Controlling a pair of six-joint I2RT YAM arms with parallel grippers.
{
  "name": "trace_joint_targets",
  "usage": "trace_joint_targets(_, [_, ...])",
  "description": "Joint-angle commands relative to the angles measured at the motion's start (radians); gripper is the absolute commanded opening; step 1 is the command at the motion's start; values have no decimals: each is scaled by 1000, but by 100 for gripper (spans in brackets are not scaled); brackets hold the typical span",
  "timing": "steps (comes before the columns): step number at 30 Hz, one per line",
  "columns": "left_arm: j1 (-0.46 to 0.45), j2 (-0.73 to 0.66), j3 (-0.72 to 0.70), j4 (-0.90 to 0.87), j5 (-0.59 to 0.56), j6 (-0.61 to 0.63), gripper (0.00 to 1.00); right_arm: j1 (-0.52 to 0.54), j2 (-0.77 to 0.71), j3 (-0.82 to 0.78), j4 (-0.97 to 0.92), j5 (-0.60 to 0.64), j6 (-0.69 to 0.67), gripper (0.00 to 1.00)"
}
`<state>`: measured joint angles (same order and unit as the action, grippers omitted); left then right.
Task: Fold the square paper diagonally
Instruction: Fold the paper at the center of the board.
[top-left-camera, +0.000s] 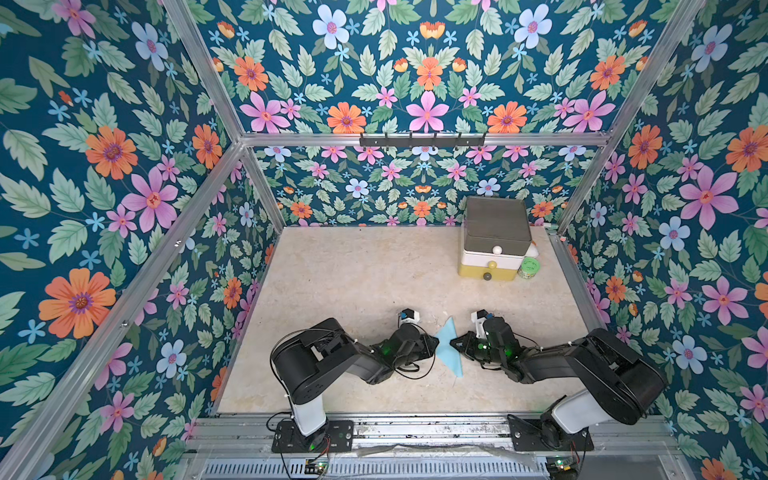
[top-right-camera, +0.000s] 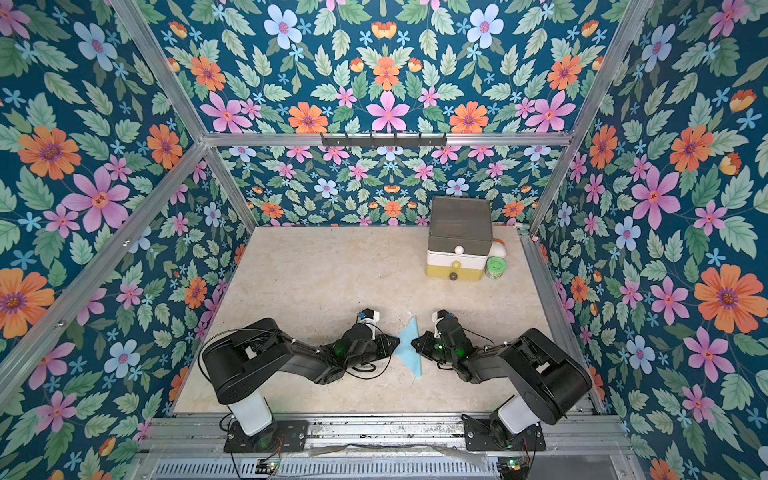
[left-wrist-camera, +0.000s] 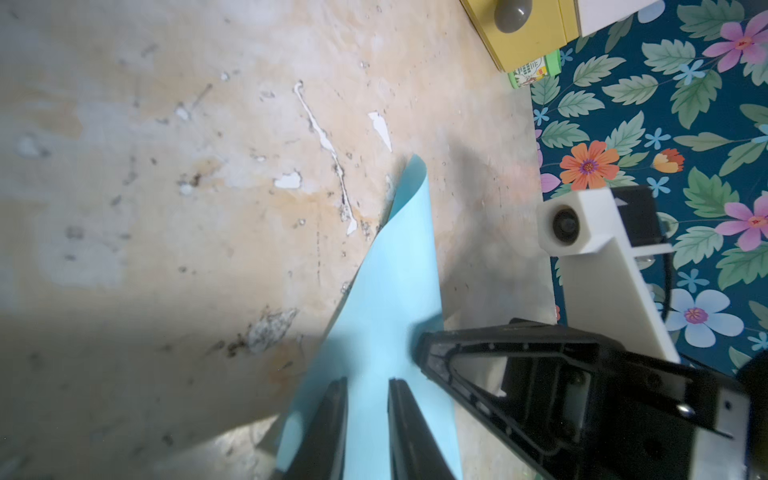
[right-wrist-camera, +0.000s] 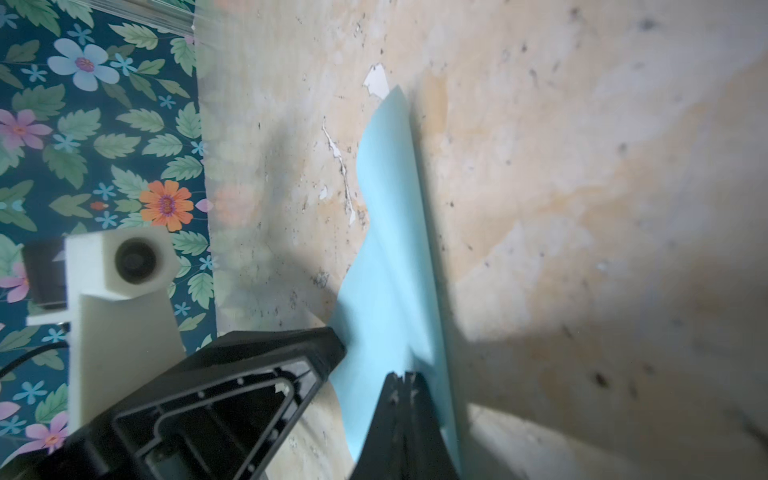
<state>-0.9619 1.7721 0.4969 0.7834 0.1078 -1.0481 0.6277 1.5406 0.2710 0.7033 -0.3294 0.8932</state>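
Note:
The square paper (top-left-camera: 449, 349) (top-right-camera: 409, 347) is a light sky-blue sheet lying between my two grippers near the front middle of the table. It is curled, and its far corner (left-wrist-camera: 415, 162) bends upward. My left gripper (top-left-camera: 436, 343) (left-wrist-camera: 365, 382) is open by a narrow gap, its fingers over the sheet, and blue shows between them. My right gripper (top-left-camera: 452, 343) (right-wrist-camera: 405, 376) is shut, its tips against the paper (right-wrist-camera: 390, 249) near one raised edge. I cannot tell whether any of the sheet is pinched between the fingers. The two gripper tips stand close together, facing each other.
A stack of three small drawers (top-left-camera: 494, 245) with round knobs stands at the back right, a green tub (top-left-camera: 528, 268) beside it. Flowered walls close in the table on three sides. A metal rail (top-left-camera: 415, 428) runs along the front edge, where both arm bases are mounted.

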Motion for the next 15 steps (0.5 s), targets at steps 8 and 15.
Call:
trace_joint_targets(8, [0,-5,2,-231,-10,11,25,-24,26,-83,66,9,0,2])
trace_joint_targets(15, [-1,-61,107,-334,-14,45,25,-25,57,-117,116,6,12,1])
